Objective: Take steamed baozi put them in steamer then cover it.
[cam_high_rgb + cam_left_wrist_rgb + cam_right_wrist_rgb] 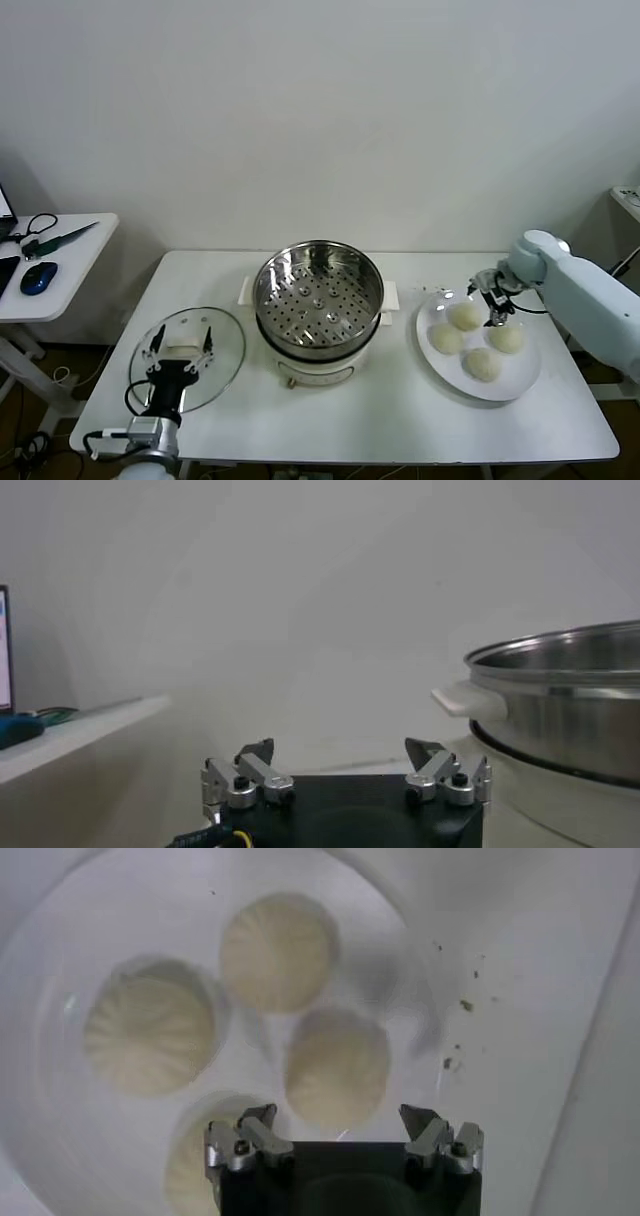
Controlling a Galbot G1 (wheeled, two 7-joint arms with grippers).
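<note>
Right claw (pixel 493 305) spread wide over four steamed baozi (pixel 465 316) on plate (pixel 523 377), steamer (pixel 318 298) upright, mouth up

Four baozi (pixel 465 316) (pixel 506 338) (pixel 446 339) (pixel 483 364) on one plate (pixel 528 379). One steamer (pixel 318 300), one lid (pixel 226 345), one table (pixel 400 420). Two grippers: L (pixel 181 346), R (pixel 496 306). Side desk (pixel 75 260): one mouse (pixel 38 277), approx. three other items, indistinct.
</note>
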